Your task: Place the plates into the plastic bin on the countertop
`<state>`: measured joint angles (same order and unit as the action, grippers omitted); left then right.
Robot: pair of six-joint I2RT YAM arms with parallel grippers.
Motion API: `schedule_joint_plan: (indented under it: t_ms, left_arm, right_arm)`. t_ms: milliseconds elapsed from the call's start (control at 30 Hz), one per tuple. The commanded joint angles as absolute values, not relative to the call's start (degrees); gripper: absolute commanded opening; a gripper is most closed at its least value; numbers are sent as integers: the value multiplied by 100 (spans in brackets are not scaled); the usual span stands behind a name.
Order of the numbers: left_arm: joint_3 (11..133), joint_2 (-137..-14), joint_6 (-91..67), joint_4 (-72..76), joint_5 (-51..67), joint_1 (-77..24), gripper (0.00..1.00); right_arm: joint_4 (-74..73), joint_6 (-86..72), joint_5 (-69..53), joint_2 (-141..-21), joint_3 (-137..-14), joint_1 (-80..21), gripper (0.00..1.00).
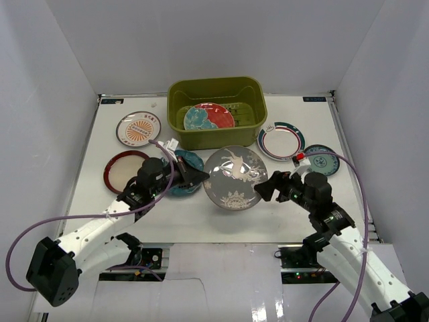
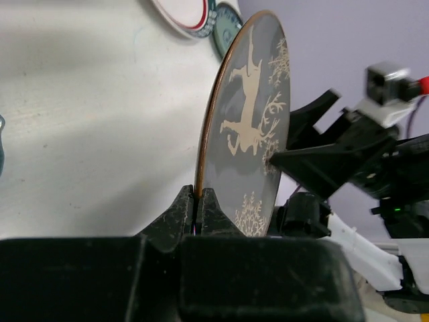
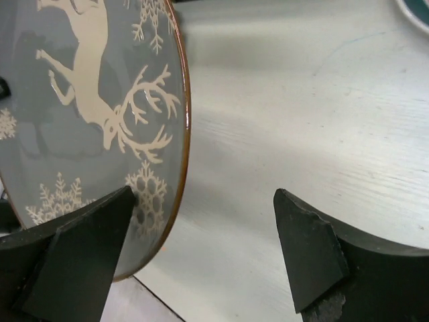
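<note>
The grey plate (image 1: 234, 176) is clamped at its left rim by the left hand (image 1: 201, 178). The right hand (image 1: 263, 190) is spread apart. The bin (image 1: 221, 137) is seen just beyond, on the far side.

The left arm (image 1: 87, 235) and right arm (image 1: 365, 261) are white shells with black joints. A purple cable (image 1: 40, 225) trails from each, and the left claw (image 1: 201, 176) and right claw (image 1: 263, 190) are matte black.

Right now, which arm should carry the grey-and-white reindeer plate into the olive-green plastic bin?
Right. The left claw is shut on the rim of the round grey-and-white reindeer plate; the right claw is open beside it, ready to take it. The olive-green rectangular plastic bin sits just beyond.
</note>
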<state>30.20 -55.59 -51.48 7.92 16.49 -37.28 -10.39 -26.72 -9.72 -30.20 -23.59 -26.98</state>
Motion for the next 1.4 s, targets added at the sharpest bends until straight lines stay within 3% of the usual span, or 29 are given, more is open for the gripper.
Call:
schedule_joint_plan:
  t_ms: [0,167,267,400,433,500,567,600,633,700,733,867,1000,1167,1367]
  left_arm:
    - [3261,-5089,-5353,1231,2364,-3472,0]
    - [3348,-4984,-5326,1292,2584,-3349,0]
    - [3419,-5001,-5274,1248,2663,-3314,0]
    - [3506,-5010,-5256,1248,2803,-3296,0]
    - [3524,-5001,-5247,1231,2812,-3296,0]
    - [3655,-4983,-5168,1038,2830,-3287,1]
    - [3752,-4948,-4984,871,2909,-3287,11]
    - [3953,-4957,-4862,731,2961,-3296,18]
    - [4094,-4966,-4704,529,2979,-3287,42]
    - [4454,-4957,-3967,-365,2857,-3287,72]
    - [4787,-4931,-3668,-691,2726,-3287,98]
    - [5273,-4397,-2331,-2176,847,-3287,98]
    - [4976,-3659,-2065,-2522,-508,-3287,98]
    - [3958,-2963,-2057,-2453,-1037,-3287,98]
    - [3841,-3067,-1960,-2251,-669,-3287,98]
  right_arm:
    - [-923,-2760,-1134,-3059,-2162,-2663,91]
    - [-624,-2953,-1441,-3137,-2197,-2663,97]
    - [-161,-3224,-1818,-3103,-2145,-2663,63]
    - [702,-3717,-2371,-3251,-1943,-2663,57]
    - [808,-3779,-2417,-3322,-1942,-2663,47]
    - [1089,-3963,-2496,-3471,-1960,-2663,39]
    - [1247,-4078,-2479,-3559,-2030,-2663,12]
    - [1379,-4183,-2400,-3560,-2074,-2672,8]
    - [1441,-4210,-2347,-3577,-2222,-2663,8]
    - [1450,-4201,-2155,-3699,-2521,-2663,8]
    - [1450,-4105,-2110,-3796,-2714,-2654,8]
    - [1450,-3806,-1978,-4884,-4164,-2646,8]
    - [1450,-3542,-1724,-6009,-5429,-2558,8]
    - [1248,-3296,-1319,-7662,-6889,-2347,8]
    - [1213,-3296,-1126,-9244,-8383,-2197,8]
